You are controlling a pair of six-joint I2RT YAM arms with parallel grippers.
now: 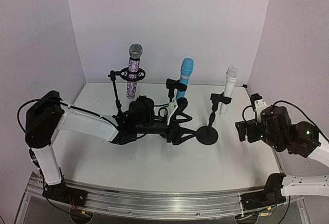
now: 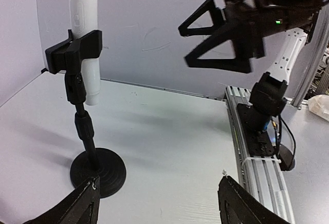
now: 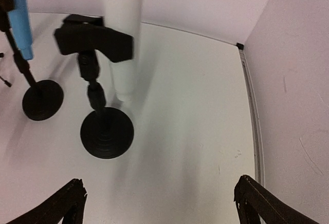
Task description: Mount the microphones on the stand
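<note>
Three microphones stand upright in black stands. The glittery purple-silver microphone [image 1: 134,66] sits in the left stand's ring mount [image 1: 131,74]. The light blue microphone [image 1: 185,76] is clipped in the middle stand. The white microphone [image 1: 229,88] is clipped in the right stand [image 1: 207,133]. My left gripper [image 1: 181,125] is open and empty above the table, left of the right stand. In the left wrist view the white microphone [image 2: 84,34] and its stand's base [image 2: 97,171] lie ahead to the left of my left gripper [image 2: 159,204]. My right gripper [image 1: 246,130] is open and empty, right of the white microphone [image 3: 123,34] and clear of it.
White walls close the table at the back and both sides. An aluminium rail [image 1: 154,203] runs along the near edge. In the right wrist view the round bases of the white microphone's stand [image 3: 107,132] and the blue microphone's stand [image 3: 42,99] stand close together.
</note>
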